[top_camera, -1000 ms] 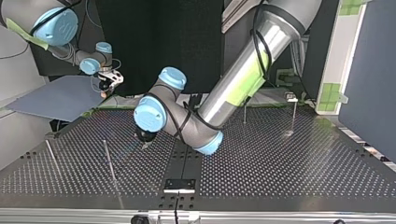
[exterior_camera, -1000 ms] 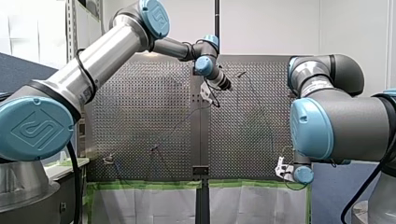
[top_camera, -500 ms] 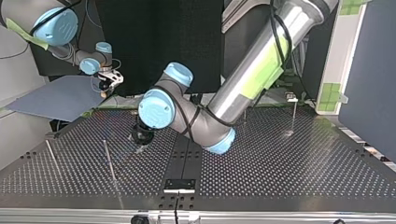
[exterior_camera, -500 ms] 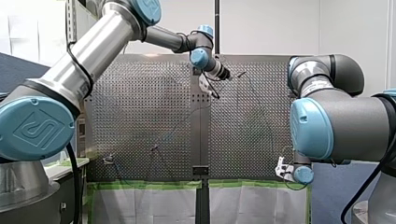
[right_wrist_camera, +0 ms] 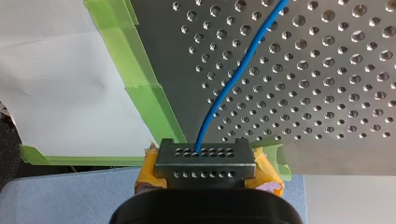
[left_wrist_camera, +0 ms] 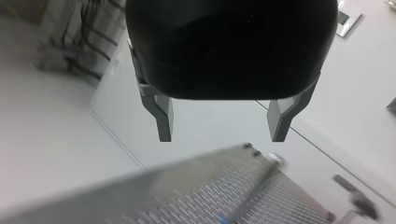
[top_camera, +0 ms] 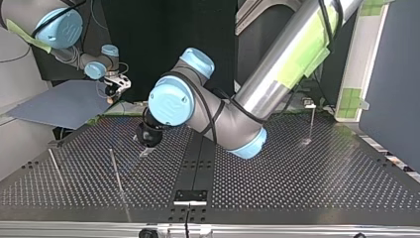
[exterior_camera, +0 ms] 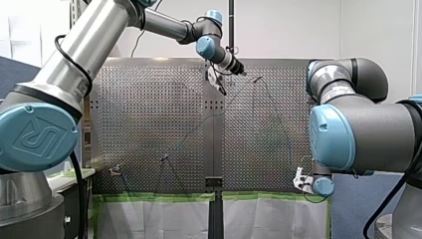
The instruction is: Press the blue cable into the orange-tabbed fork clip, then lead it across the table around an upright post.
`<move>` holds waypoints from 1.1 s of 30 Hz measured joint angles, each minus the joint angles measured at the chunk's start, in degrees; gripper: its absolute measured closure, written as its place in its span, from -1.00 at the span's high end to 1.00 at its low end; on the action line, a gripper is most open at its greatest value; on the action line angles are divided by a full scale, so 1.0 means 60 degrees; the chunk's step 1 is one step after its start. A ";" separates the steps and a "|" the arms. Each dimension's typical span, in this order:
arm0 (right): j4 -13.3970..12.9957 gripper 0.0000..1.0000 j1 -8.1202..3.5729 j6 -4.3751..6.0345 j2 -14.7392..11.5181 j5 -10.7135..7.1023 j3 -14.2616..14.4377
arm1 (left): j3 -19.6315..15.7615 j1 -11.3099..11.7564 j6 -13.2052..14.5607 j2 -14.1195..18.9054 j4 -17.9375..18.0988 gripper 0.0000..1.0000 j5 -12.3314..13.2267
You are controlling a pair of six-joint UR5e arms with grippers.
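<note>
Fingers [left_wrist_camera: 164, 119] of my left gripper [left_wrist_camera: 222, 139] stand wide apart with nothing held between them. Beyond them lies the blurred edge of the perforated table [left_wrist_camera: 196, 186]. In the front view my left arm comes in from the left, rises steeply, then reaches to the far middle of the table, with its wrist bent down towards the plate. In the top view this gripper hangs high over the table, just left of the dark centre strip. An upright post [top_camera: 115, 171] stands nearer and further left. The tips do not touch the plate.

My right gripper [right_wrist_camera: 205, 156] is clenched on the blue cable [right_wrist_camera: 233, 84], its yellow pads [right_wrist_camera: 268, 172] showing at both sides of the metal fingertips. From that grasp the cable runs away over the table's holes, beside a strip of green tape [right_wrist_camera: 140, 93] along the edge. In the front view my right arm folds down so that its wrist sits low at the table's near right corner.
</note>
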 joint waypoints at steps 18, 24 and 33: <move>0.0016 -1.00 0.0032 0.0013 0.0002 -0.0197 0.0003 | 0.0623 -0.0395 0.1707 0.0214 -0.0376 1.00 -0.1219; 0.0017 -1.00 0.0041 0.0013 0.0003 -0.0213 0.0002 | 0.0622 -0.0680 0.2220 -0.0150 -0.0400 1.00 -0.1195; 0.0013 -1.00 0.0036 0.0013 0.0006 -0.0214 0.0003 | 0.0623 -0.0876 0.3076 -0.0379 -0.0016 1.00 -0.0914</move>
